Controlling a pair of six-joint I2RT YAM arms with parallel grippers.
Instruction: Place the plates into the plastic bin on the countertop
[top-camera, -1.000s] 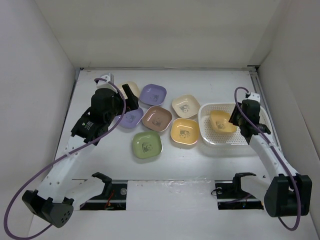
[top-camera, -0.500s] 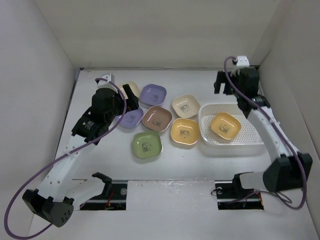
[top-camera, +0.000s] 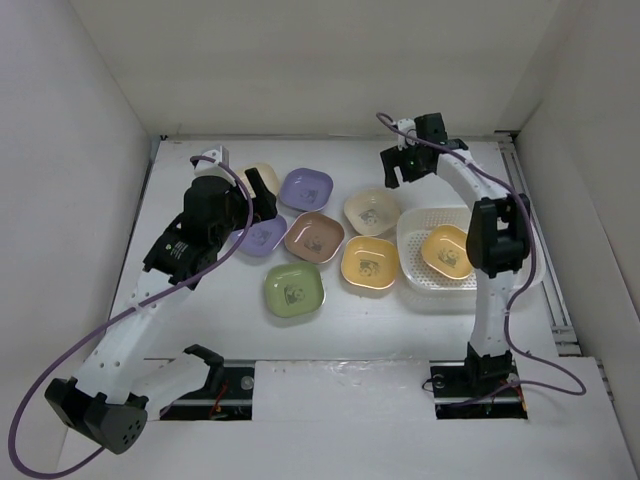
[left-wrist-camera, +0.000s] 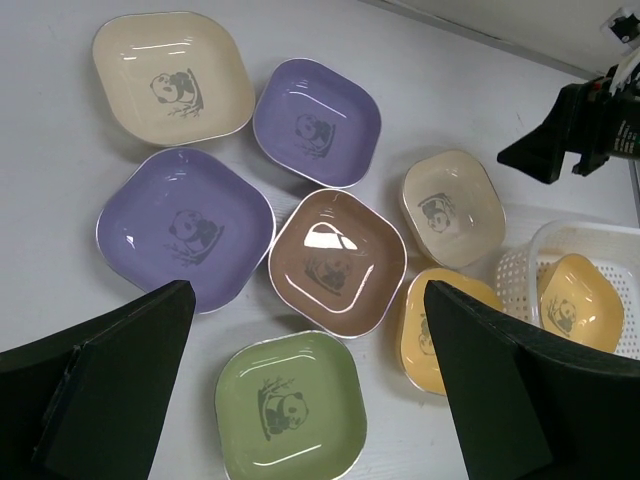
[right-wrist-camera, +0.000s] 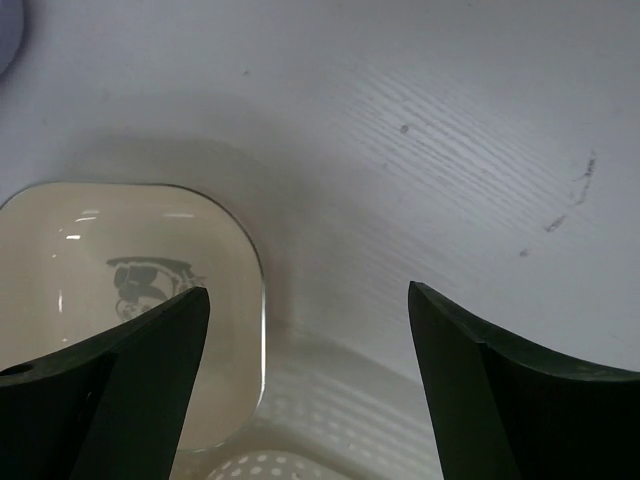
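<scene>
Table (top-camera: 350, 330): flat and white, and it carries everything below.

Plastic bin (top-camera: 408, 255): it stands at the right of the table with its long axis running left to right. One yellow plate (top-camera: 445, 250) lies flat on its perforated floor. I judge the task to be at an early stage.

Seven plates lie on the table in a cluster left of the bin:
- the cream plate (top-camera: 371, 211), just beside the bin's far-left corner
- a second yellow plate (top-camera: 369, 262), near of the cream one and close to the bin wall
- the brown plate (top-camera: 314, 237)
- the green plate (top-camera: 294, 288)
- two purple plates (top-camera: 306, 187)
- a far cream plate (top-camera: 262, 178)

Right hand (top-camera: 392, 172): the jaws are wide and hold nothing. It hovers just far of the cream plate and is much the nearer hand to it. My wrist view shows the cream plate (right-wrist-camera: 130, 290) off toward the left finger, not centred in the gap. The bin rim (right-wrist-camera: 330, 420) is directly beside the plate's corner. The plate is a rounded square with no useful long axis, so any edge will serve. I judge that the coming move needs a shift near and slightly left before descent. It should take the edge that faces away from the bin, to avoid clipping the rim.

Left hand (top-camera: 262, 195): the jaws are wide and empty. It hangs over the left side of the cluster, with the green plate between its fingers in my wrist view.
</scene>
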